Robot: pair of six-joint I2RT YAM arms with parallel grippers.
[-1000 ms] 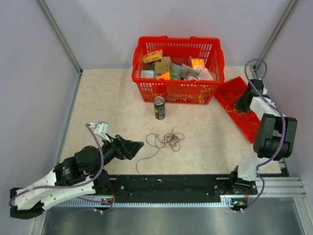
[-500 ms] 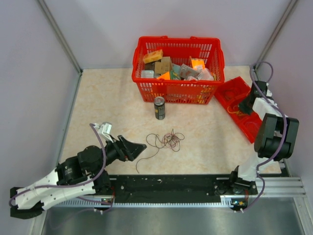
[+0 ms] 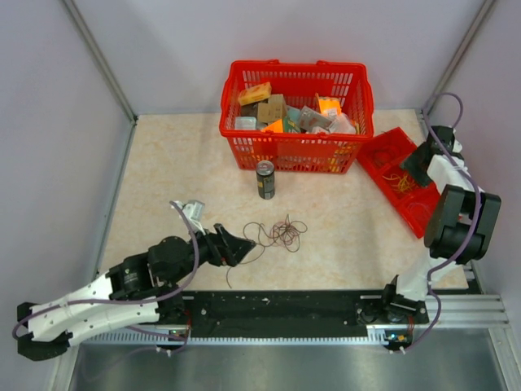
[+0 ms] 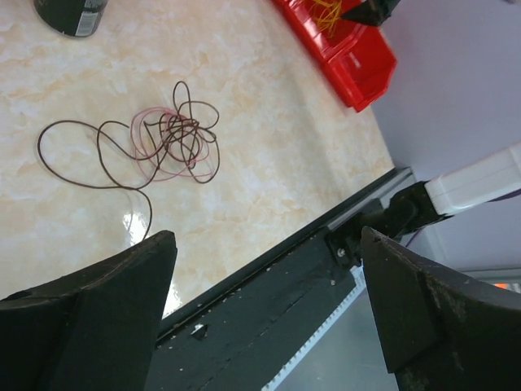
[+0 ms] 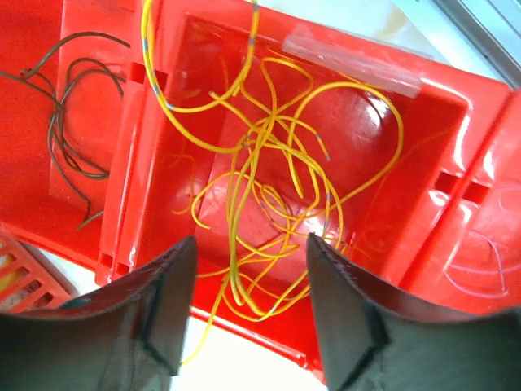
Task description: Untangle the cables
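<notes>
The cables (image 3: 277,234) lie knotted on the bench (image 3: 163,179), lower centre of the top view, long axis left-to-right, a loose tail trailing lower left. The left tool (image 3: 238,247), spread, sits just left of them and nearer; contact seems absent. The right tool (image 5: 248,326), also spread, hovers over yellow wires (image 5: 269,187) in the red tray (image 5: 423,204).

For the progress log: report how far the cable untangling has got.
Apparently done: yellow wires lie in one compartment of the red bin, dark wires in the next. In hand: nothing gripped; the left gripper is open close to the tangle on the table, the right gripper open over the yellow wires. Left: that tangle of dark and pink loops is knotted.
</notes>
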